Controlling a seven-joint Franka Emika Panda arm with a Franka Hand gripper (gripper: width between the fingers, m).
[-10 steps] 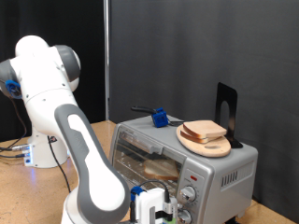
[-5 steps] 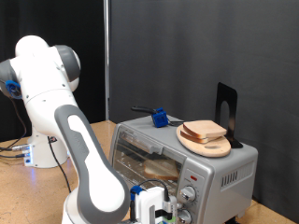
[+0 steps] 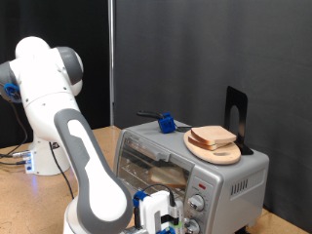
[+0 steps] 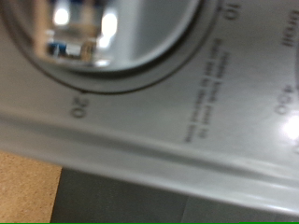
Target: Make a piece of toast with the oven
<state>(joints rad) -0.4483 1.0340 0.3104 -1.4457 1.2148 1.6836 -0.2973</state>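
Closest to the wrist camera is a shiny round knob (image 4: 112,37) on the oven's grey control panel (image 4: 187,140), in the upper left of the frame; the dial numbers "20" and "450" can be read around it, along with part of a word ending "roil", while a few lines of small print beside the dial are too blurred to read. In the exterior view the gripper (image 3: 161,216) sits low at the picture's bottom edge, pressed up against the knobs (image 3: 196,205) on the front of the oven (image 3: 190,166); whether its fingers are parted or closed on a knob cannot be told. The white Franka arm (image 3: 83,156) rises from its base at the left, bends over and reaches steeply down to that spot. Inside the glass door (image 3: 156,166) a pale slice, the piece of toast (image 3: 164,175), lies on the rack. On the oven's top rest a stack of bread slices (image 3: 213,136) on a wooden board (image 3: 216,151), a blue-handled tool (image 3: 166,123) and a black stand (image 3: 237,117).
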